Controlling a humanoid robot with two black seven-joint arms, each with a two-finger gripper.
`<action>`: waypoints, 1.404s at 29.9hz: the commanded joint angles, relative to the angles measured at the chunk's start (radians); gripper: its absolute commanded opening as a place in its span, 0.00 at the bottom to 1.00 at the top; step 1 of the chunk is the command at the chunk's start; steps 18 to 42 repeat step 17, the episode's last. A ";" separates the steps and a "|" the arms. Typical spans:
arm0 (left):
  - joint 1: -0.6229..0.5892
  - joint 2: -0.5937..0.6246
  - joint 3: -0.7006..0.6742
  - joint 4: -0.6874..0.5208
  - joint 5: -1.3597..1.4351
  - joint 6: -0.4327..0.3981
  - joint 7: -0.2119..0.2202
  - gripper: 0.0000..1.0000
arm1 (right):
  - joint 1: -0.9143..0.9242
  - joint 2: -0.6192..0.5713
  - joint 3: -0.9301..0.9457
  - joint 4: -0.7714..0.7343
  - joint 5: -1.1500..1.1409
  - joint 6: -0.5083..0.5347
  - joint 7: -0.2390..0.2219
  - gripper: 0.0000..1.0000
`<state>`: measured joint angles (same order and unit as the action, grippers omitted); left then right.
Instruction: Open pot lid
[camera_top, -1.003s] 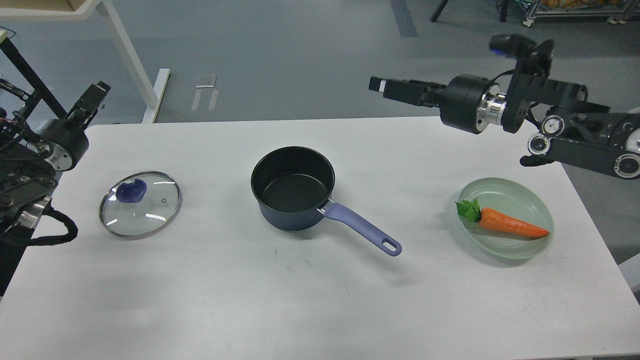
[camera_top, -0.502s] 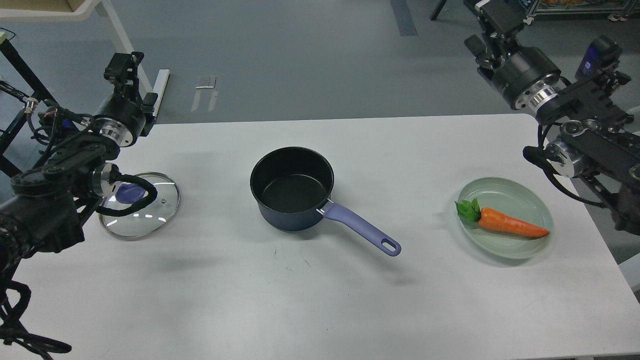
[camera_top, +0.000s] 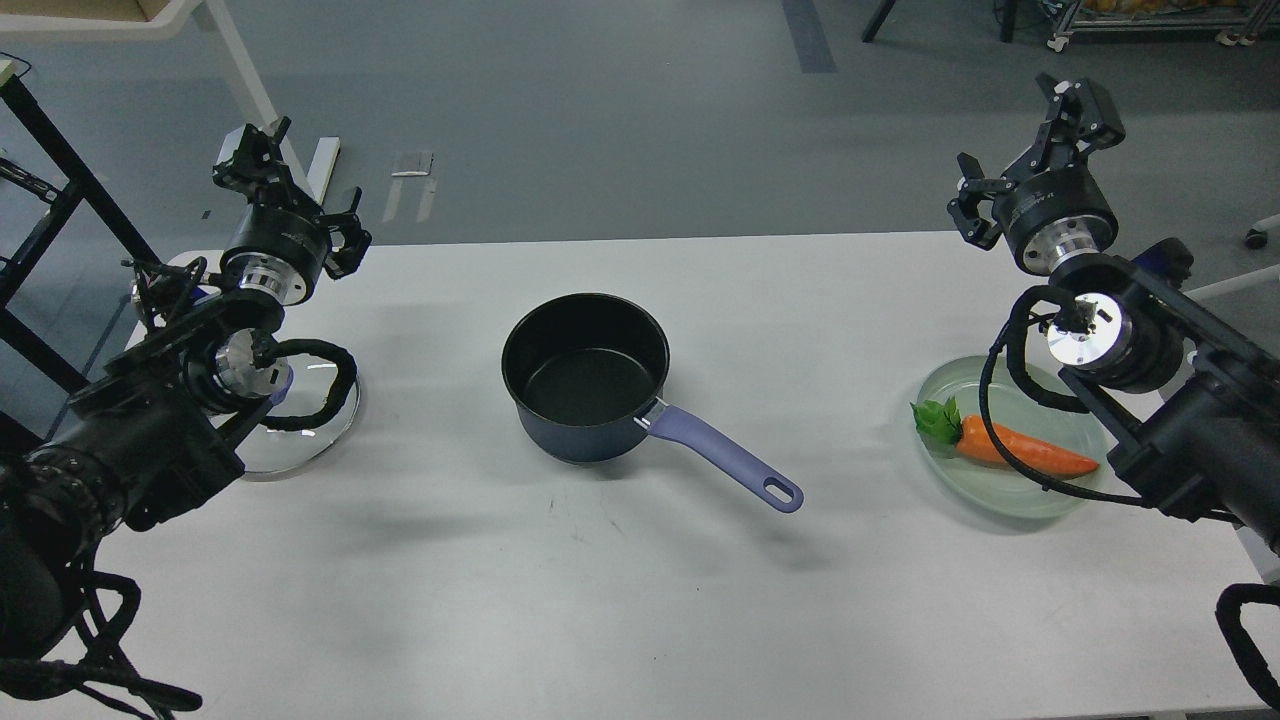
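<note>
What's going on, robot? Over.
Left hand empty, raised, open. Right hand open, empty, raised. Lid off, flat beside open pot. Nothing in the way.

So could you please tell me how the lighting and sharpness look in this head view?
Head view: sharp throughout, even overhead light; soft shadows fall toward the viewer from the pot and plate; the lid is largely hidden by the left arm; no strong glare on the table.

On the white table (camera_top: 600, 600) I see a pale green plate (camera_top: 1030, 505) near its right edge. A carrot (camera_top: 1020, 455) lies in the plate, its green leaves (camera_top: 937, 420) at the plate's left rim, tip pointing right.
</note>
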<state>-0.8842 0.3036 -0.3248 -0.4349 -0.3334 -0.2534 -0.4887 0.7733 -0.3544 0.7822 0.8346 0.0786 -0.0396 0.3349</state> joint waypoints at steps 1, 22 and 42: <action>0.021 0.000 -0.036 -0.004 -0.038 -0.044 0.000 0.99 | -0.019 0.049 0.092 -0.069 0.065 0.105 -0.007 0.99; 0.037 0.003 -0.088 -0.041 -0.072 -0.081 0.000 0.99 | -0.042 0.074 0.111 -0.130 0.096 0.179 0.001 1.00; 0.037 0.003 -0.088 -0.041 -0.072 -0.081 0.000 0.99 | -0.042 0.074 0.111 -0.130 0.096 0.179 0.001 1.00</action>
